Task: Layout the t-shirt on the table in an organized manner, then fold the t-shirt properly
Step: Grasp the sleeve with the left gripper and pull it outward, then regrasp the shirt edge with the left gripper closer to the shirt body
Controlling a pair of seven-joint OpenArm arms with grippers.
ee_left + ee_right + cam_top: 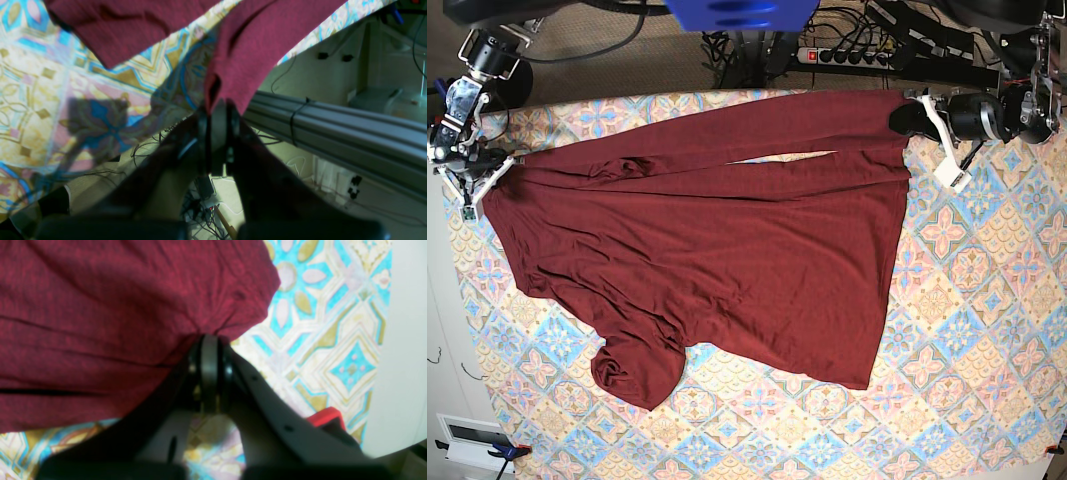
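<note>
The t-shirt lies across the far and middle part of the surface, most of its body resting on the patterned cloth. It is spread wide but not flat: a band along the far edge is doubled over the body, diagonal wrinkles run across the middle, and one sleeve is curled under at the near left. The near right hem lies fairly straight.

The right end effector, at the far left of the base view, is clamped on a gathered corner of the fabric. The left end effector, at the far right, is likewise closed on a pinch of fabric, which in its wrist view hangs beyond the surface edge.

Status, as a judgement:
- Layout: in progress. Both far corners are gripped and the cloth is stretched between them.
- Remaining for layout: undo the far overlap, uncurl the sleeve, smooth the wrinkles.
- Folding: not yet begun; no deliberate fold is visible.
</note>
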